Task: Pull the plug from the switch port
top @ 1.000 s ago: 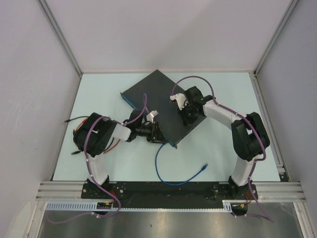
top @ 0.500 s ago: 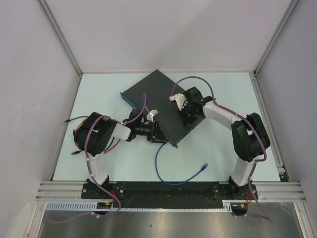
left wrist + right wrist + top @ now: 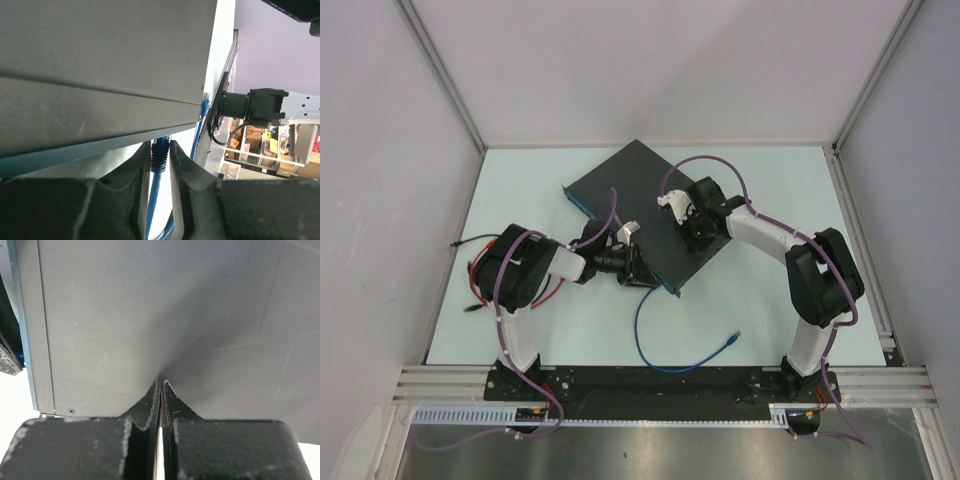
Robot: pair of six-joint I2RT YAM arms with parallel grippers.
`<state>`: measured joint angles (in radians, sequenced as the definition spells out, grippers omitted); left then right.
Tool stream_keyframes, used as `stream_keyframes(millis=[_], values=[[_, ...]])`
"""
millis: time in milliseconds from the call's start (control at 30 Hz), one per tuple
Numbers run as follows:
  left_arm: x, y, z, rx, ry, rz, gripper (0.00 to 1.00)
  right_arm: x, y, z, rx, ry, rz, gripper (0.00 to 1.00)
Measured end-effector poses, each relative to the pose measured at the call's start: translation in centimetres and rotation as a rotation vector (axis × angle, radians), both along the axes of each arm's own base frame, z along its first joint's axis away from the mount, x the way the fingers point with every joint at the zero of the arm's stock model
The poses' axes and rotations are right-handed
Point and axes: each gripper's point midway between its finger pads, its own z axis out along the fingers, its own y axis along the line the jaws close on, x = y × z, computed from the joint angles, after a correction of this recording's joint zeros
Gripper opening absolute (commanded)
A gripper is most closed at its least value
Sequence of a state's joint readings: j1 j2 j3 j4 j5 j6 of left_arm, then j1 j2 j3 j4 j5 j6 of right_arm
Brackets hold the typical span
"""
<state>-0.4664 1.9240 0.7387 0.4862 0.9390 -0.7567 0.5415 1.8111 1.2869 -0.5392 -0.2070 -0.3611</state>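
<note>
The switch (image 3: 632,190) is a flat dark grey box lying at an angle mid-table, with its blue-teal edge facing near-left. In the left wrist view my left gripper (image 3: 161,146) is shut on the blue plug (image 3: 160,156), which sits at the switch's teal edge (image 3: 60,159). The blue cable (image 3: 152,200) runs back between the fingers. In the top view the left gripper (image 3: 650,280) is at the switch's near corner. My right gripper (image 3: 698,236) is shut and empty, its tips pressed down on the switch's top (image 3: 125,315); they also show in the right wrist view (image 3: 161,385).
The blue cable (image 3: 642,345) loops toward the near edge and its free end (image 3: 733,338) lies at the near right. Red and black wires (image 3: 472,268) lie by the left arm. Grey walls and aluminium rails (image 3: 860,250) enclose the table.
My right gripper has shifted slightly left across the switch's top. The left gripper stays on the plug, and the switch has not visibly moved.
</note>
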Motion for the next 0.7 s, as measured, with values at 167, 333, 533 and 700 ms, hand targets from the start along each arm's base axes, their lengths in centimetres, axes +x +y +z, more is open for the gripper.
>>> stream_keyframes(millis=[167, 333, 533, 700], values=[[0.18, -0.24, -0.09, 0.013, 0.027, -0.008, 0.04, 0.14, 0.02, 0.02, -0.002, -0.008, -0.002, 0.00], [0.14, -0.24, -0.05, 0.034, 0.065, -0.013, 0.00, 0.05, 0.17, 0.00, -0.010, -0.015, 0.008, 0.00], [0.14, -0.11, -0.07, 0.061, 0.030, -0.022, 0.00, 0.00, 0.29, 0.00, -0.017, -0.020, 0.015, 0.00], [0.25, 0.19, -0.08, 0.097, -0.059, -0.020, 0.00, -0.01, 0.31, 0.02, -0.026, -0.028, 0.020, 0.00]])
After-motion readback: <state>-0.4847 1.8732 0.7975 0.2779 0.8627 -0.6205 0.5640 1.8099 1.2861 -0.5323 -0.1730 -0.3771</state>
